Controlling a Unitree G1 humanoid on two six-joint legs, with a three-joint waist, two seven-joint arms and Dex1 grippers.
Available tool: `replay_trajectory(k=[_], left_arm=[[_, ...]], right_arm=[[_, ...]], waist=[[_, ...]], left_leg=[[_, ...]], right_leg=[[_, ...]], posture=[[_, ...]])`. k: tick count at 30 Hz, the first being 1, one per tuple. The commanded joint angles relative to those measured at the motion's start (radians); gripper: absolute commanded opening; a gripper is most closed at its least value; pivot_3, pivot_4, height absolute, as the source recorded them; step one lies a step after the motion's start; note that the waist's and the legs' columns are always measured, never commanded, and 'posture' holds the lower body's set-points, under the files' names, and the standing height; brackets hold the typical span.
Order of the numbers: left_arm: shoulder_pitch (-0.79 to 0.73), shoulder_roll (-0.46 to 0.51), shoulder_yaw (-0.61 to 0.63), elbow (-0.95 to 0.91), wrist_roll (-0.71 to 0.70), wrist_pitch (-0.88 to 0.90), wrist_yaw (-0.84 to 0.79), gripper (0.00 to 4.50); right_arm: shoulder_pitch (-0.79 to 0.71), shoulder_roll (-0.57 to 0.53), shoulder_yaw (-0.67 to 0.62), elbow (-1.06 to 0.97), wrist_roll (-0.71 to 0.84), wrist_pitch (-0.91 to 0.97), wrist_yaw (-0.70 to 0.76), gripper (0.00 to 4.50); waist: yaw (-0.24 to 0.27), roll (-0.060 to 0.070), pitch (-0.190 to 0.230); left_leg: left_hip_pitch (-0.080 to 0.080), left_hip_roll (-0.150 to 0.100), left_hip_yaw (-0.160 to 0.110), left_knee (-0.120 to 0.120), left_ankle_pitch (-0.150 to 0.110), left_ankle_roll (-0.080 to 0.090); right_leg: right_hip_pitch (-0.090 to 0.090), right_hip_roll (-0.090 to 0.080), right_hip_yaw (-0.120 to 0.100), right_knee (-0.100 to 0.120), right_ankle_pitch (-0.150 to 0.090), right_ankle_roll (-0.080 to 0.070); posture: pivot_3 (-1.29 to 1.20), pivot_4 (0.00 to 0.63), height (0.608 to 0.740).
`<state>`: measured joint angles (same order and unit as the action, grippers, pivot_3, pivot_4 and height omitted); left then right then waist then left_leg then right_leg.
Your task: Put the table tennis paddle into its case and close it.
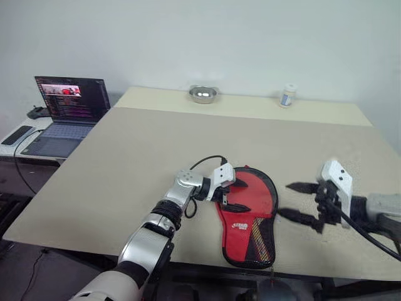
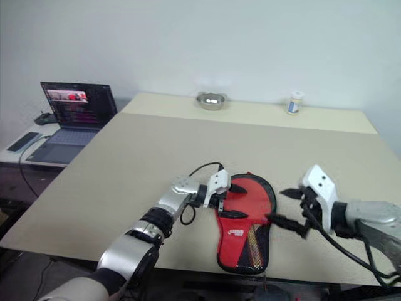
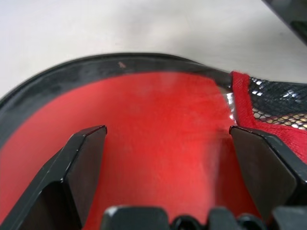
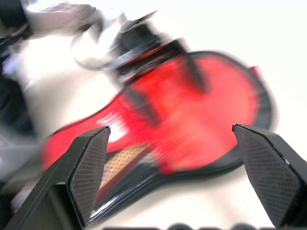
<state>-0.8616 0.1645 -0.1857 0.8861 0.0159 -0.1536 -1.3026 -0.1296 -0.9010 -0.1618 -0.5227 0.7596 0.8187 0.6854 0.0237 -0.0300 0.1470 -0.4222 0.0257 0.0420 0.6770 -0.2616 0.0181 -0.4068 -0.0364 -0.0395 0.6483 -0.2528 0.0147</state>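
The case [image 1: 250, 216] lies flat near the table's front edge, red side up, its mesh pocket and logo toward me and black zipper edging all round. My left gripper [image 1: 238, 195] is open just over the left rim of the case's round part, one finger on either side of the red fabric [image 3: 158, 110], holding nothing. My right gripper [image 1: 285, 199] hangs open above the table a little to the right of the case [image 4: 211, 100], pointing at it, nothing between its fingers. The table tennis paddle is hidden.
A metal bowl [image 1: 203, 94] and a small white bottle [image 1: 288, 95] stand at the table's far edge. An open laptop [image 1: 69, 106] and a phone [image 1: 17, 134] sit on a lower side table to the left. The case's narrow end reaches the front table edge.
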Motion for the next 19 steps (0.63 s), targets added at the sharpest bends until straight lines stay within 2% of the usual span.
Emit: replay_trajectory(k=[1,4,9,15,19], left_arm=[[0.018,0.064,0.069,-0.203,-0.081,0.128,0.032,4.50],[0.098,0.126,0.100,-0.395,-0.135,0.254,0.048,4.50],[0.231,0.190,0.090,-0.671,-0.201,0.419,0.075,4.50],[0.317,0.256,0.082,-0.744,-0.225,0.469,0.081,4.50],[0.295,0.243,0.077,-0.708,-0.221,0.454,0.133,4.50]], right_arm=[[-0.080,0.102,0.064,0.180,-0.124,-0.229,0.075,4.48],[-0.147,0.161,0.098,0.344,-0.211,-0.367,0.137,4.48],[-0.198,0.117,0.062,0.527,-0.232,-0.452,0.305,4.48],[-0.189,0.082,0.044,0.485,-0.223,-0.418,0.349,4.48],[-0.132,0.066,0.013,0.438,-0.217,-0.387,0.345,4.48]], waist=[[-0.004,0.002,0.003],[-0.012,0.009,0.009],[-0.010,0.015,0.014],[-0.004,0.015,0.015],[-0.003,0.015,0.015]], left_leg=[[-0.001,0.000,0.000,0.000,0.000,0.000],[-0.001,0.001,0.000,-0.001,0.000,0.000],[0.000,0.001,0.001,-0.001,0.000,0.000],[0.003,0.002,0.002,0.001,0.000,0.000],[0.005,0.003,0.002,0.001,0.000,0.000]], right_leg=[[-0.001,0.001,0.000,0.001,0.000,0.000],[-0.002,0.005,0.000,0.001,0.000,0.000],[-0.001,0.006,0.001,0.001,0.000,0.000],[0.001,0.006,0.002,0.002,0.000,0.000],[0.001,0.006,0.002,0.003,0.001,-0.001]], posture=[[0.00,0.150,0.740],[0.00,0.150,0.740],[0.00,0.150,0.740],[0.00,0.150,0.740],[0.00,0.150,0.740]])
